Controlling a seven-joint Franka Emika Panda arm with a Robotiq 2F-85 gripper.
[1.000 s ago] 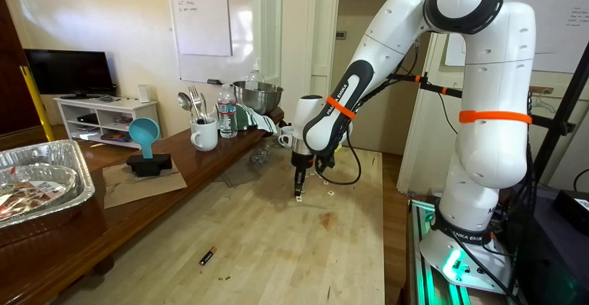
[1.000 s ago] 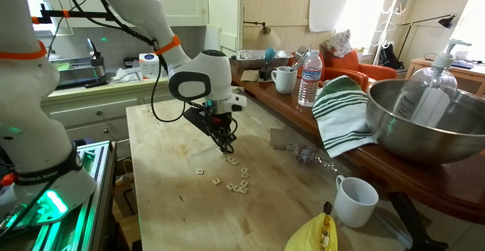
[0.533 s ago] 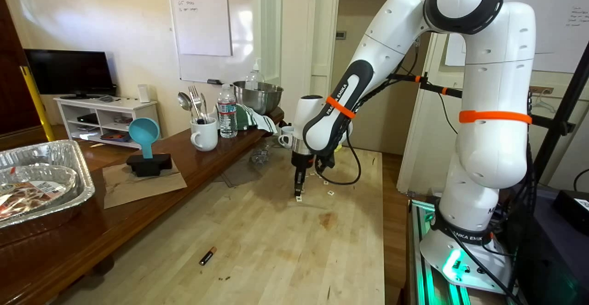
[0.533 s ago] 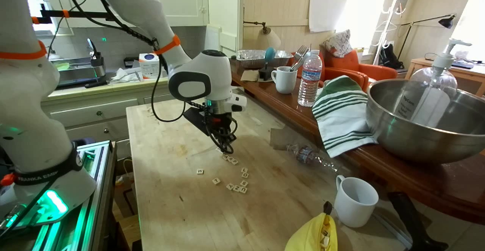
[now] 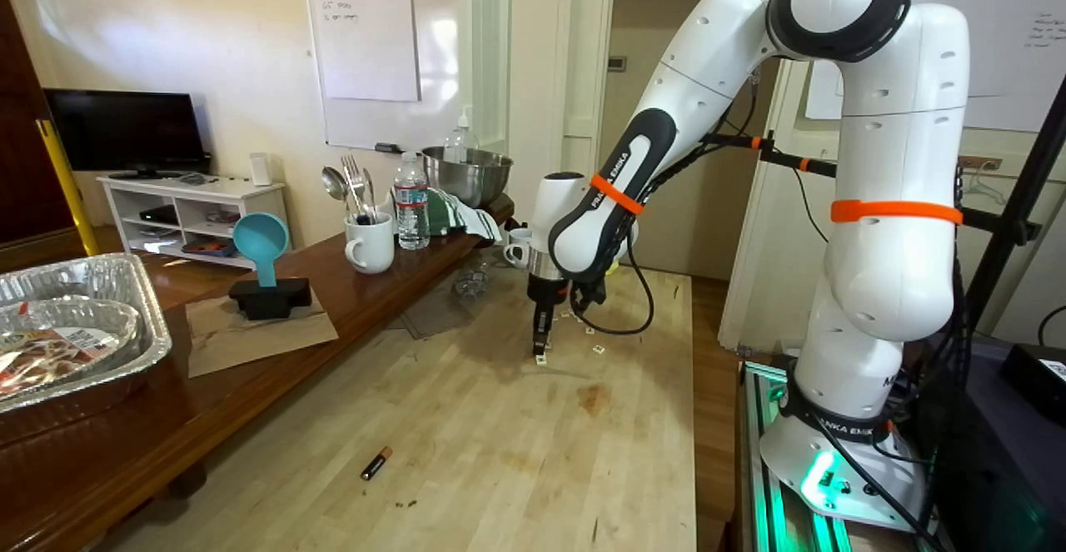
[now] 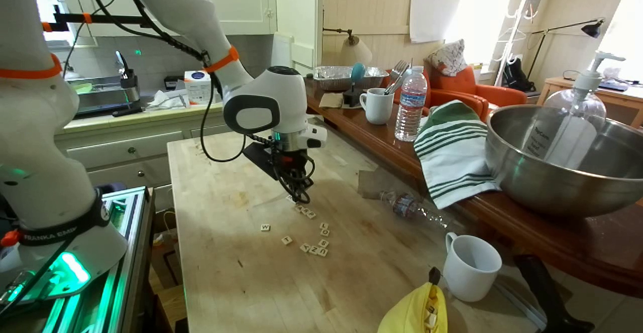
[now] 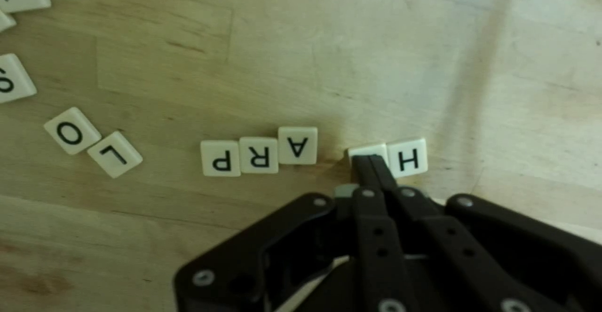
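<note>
Hand (image 7: 369, 160) pinched narrow, unmoved since earlier exterior frames, tips over half-hidden tile (image 7: 368, 149), H tile (image 7: 407, 157) alongside, wrist view's centre-right

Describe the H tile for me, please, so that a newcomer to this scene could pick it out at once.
On the pale wooden table, find the shut gripper pointing down at cream letter tiles. In the wrist view, the gripper partly hides one tile, and just right of that tile lies the H tile. Unlike that neighbour, whose letter is covered, it plainly shows its H.
</note>
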